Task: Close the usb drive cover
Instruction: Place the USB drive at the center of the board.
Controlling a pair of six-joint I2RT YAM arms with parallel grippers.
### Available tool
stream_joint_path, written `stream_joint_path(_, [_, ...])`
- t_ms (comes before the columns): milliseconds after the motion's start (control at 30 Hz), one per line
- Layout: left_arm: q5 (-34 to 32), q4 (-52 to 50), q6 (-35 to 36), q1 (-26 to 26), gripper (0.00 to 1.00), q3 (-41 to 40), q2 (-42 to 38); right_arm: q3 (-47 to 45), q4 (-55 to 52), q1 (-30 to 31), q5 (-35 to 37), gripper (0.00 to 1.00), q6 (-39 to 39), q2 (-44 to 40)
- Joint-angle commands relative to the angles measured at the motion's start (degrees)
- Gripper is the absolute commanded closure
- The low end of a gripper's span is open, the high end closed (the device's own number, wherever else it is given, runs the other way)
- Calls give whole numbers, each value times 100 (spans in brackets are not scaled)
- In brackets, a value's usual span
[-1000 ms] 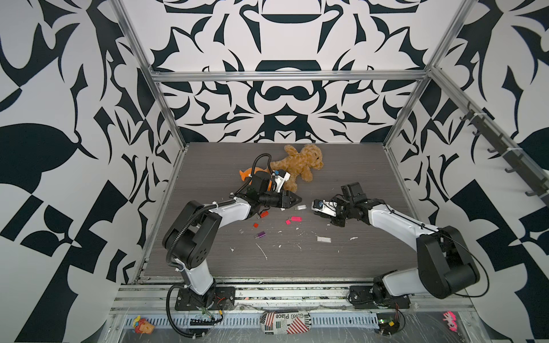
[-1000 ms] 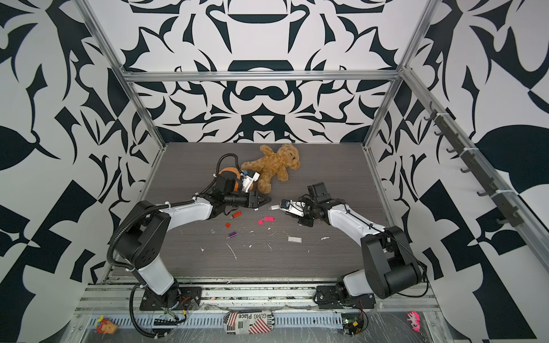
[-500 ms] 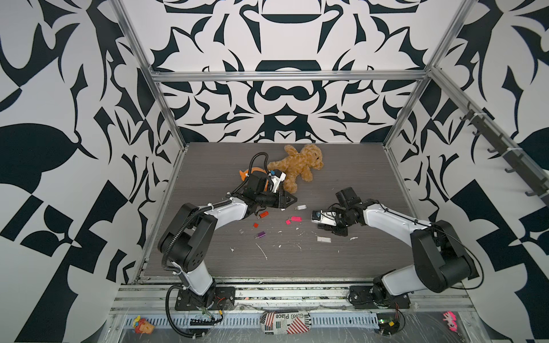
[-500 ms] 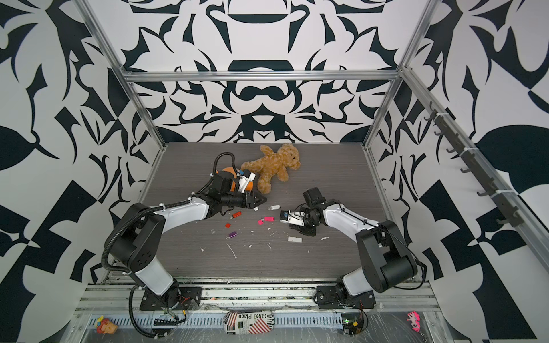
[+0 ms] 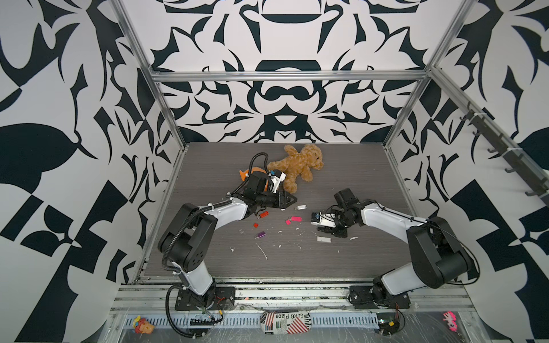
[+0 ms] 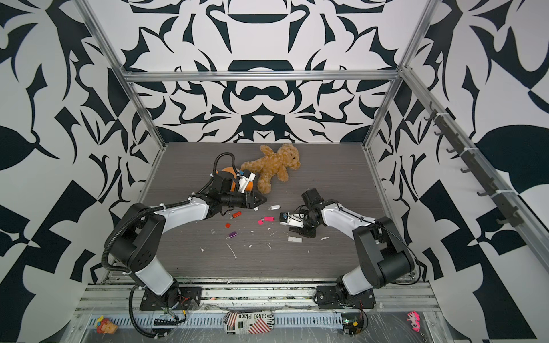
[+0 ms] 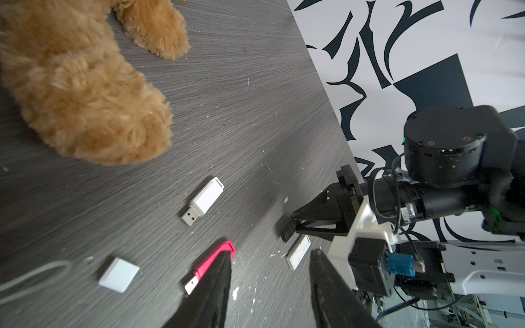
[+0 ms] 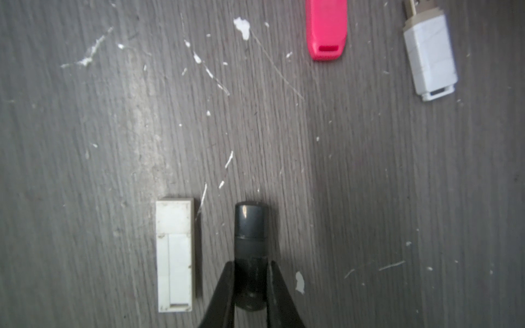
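My right gripper [image 8: 251,272] is shut on a black usb drive [image 8: 251,224]. The drive's glossy cover end sticks out past the fingertips, low over the table. In both top views this gripper [image 5: 322,229] [image 6: 292,229] sits right of centre. My left gripper [image 7: 270,286] is open with nothing between its fingers, and it hovers left of centre [image 5: 289,199]. A pink usb drive [image 7: 216,255] lies on the table below its fingers. A white usb drive [image 7: 206,198] with a bare plug and a loose white cover [image 7: 118,274] lie ahead of it.
A flat white drive [image 8: 174,255] lies just beside the black one. A teddy bear [image 5: 297,166] and an orange toy [image 5: 252,172] lie behind the left arm. Red [image 5: 263,214] and purple [image 5: 260,235] drives, small caps and white crumbs are scattered mid-table. Patterned walls close in the sides.
The right gripper has come down and toward the front with the black drive, ending beside the flat white drive. The left gripper has barely moved.
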Motion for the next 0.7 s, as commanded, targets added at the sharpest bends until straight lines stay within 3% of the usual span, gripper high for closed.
stream_joint_path(0, [-2, 97, -73, 24, 51, -109, 66, 173, -113, 36, -84, 81, 23, 35])
stream_joint_path(133, [-54, 97, -83, 24, 51, -139, 48, 195, -117, 41, -8, 69, 38, 41])
stream_joint_path(267, [-116, 101, -75, 24, 51, -178, 4, 220, -61, 37, 73, 64, 58, -26])
stream_joint_path(533, [-232, -65, 4, 24, 51, -172, -148, 296, 270, 28, 58, 62, 207, -492])
stream_joint_path(667, [-366, -144, -8, 131, 50, -262, -350, 393, 504, 32, -326, 62, 181, -688])
